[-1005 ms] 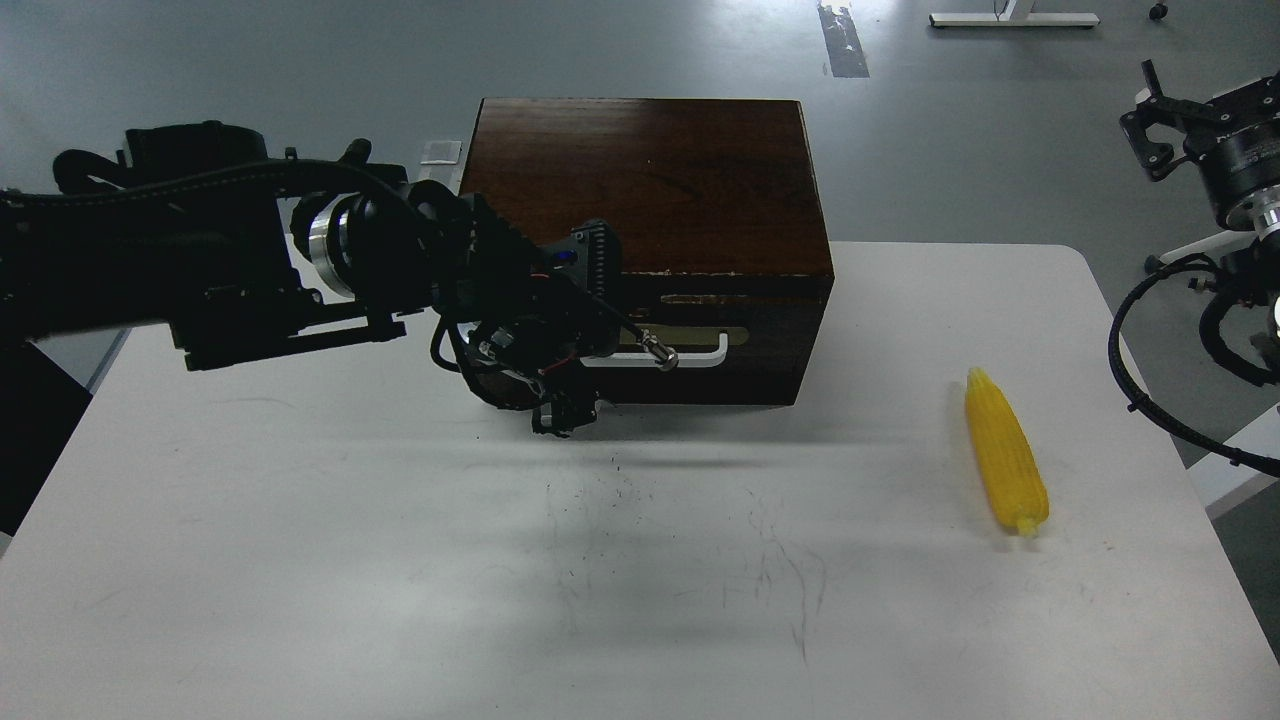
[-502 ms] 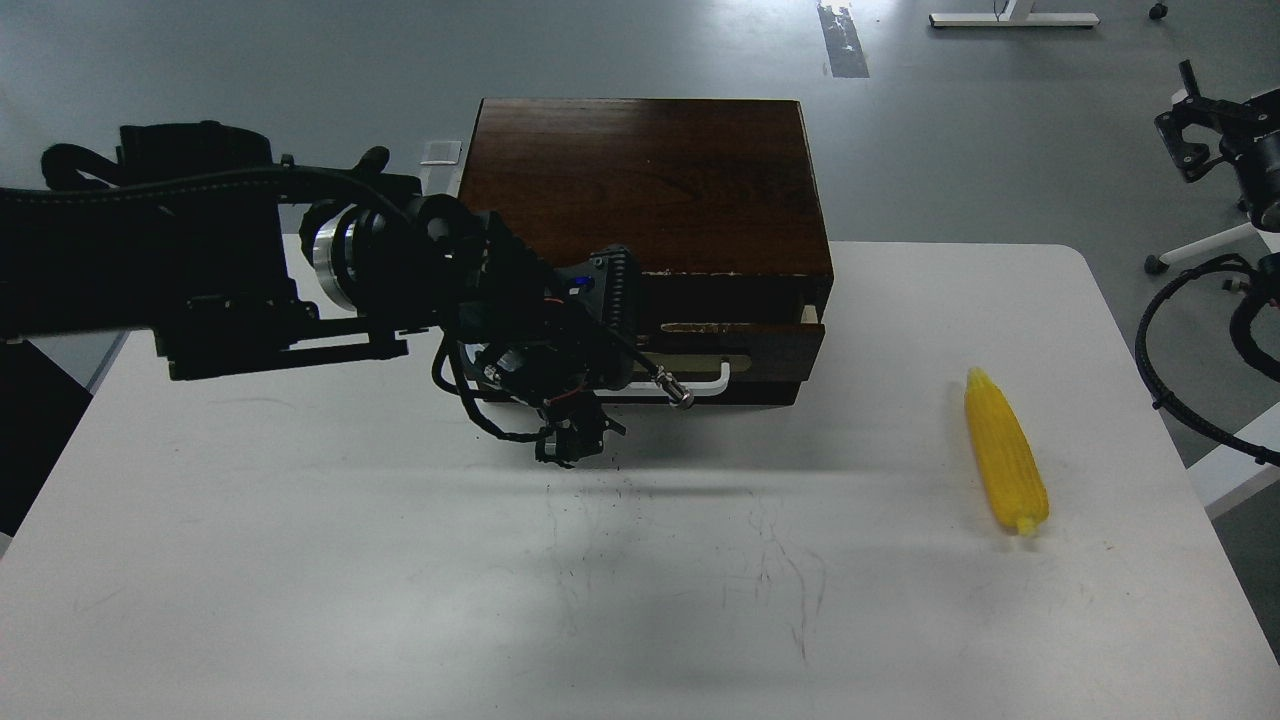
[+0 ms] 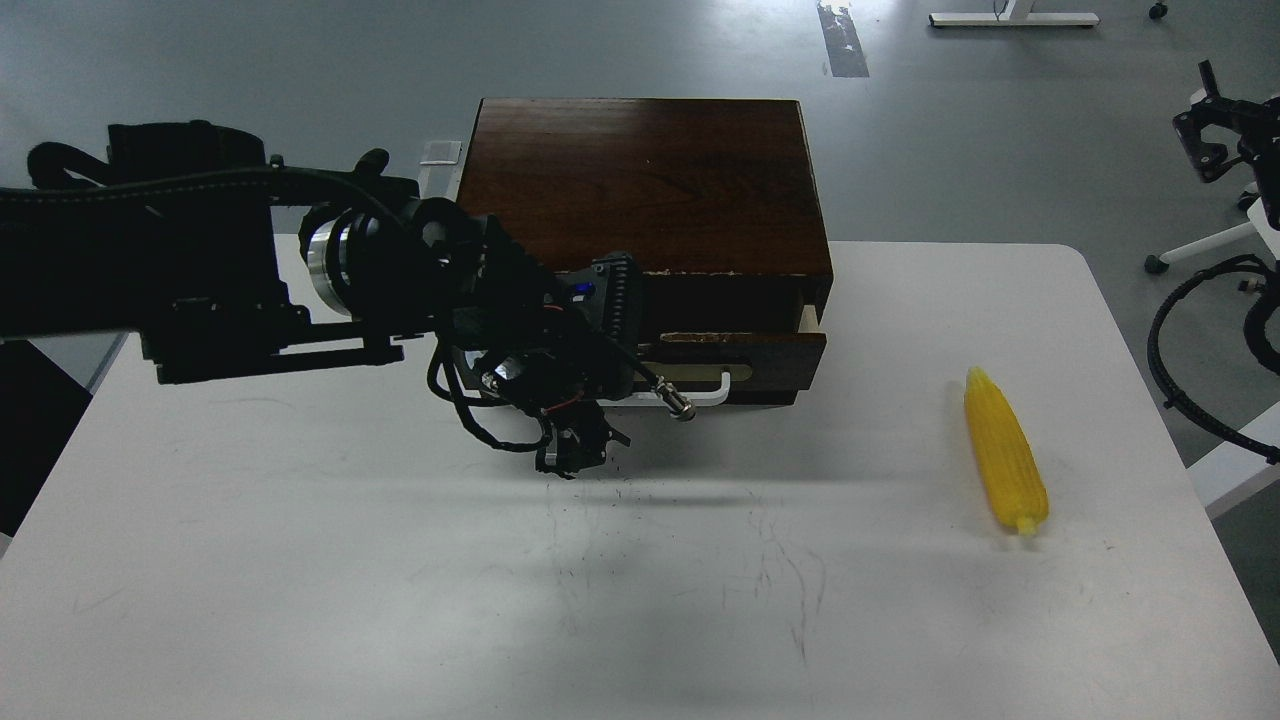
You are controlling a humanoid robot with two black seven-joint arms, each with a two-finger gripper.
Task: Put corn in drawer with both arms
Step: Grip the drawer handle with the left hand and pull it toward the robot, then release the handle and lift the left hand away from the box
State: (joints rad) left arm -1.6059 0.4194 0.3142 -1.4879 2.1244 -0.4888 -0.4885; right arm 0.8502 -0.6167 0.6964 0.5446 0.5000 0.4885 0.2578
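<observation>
The yellow corn [image 3: 1005, 455] lies on the white table [image 3: 400, 560] at the right, tip pointing away from me. The dark brown wooden box [image 3: 640, 180] stands at the table's back middle. Its drawer [image 3: 760, 352] is pulled out a little, with a pale inner side showing at the right. My left gripper [image 3: 612, 388] is at the left part of the white handle [image 3: 715, 385] and is shut on it. My right gripper [image 3: 1215, 125] is raised off the table at the far right edge, far from the corn, with its fingers apart and nothing in them.
Black cables [image 3: 1175, 350] of my right arm hang past the table's right edge. Grey floor lies behind the box, with a white stand base [image 3: 1010, 18] at the top. Scuff marks cover the table's middle.
My left gripper has pulled the handle toward me and the drawer has slid out a little from shut. My right gripper has drawn back to the right.
</observation>
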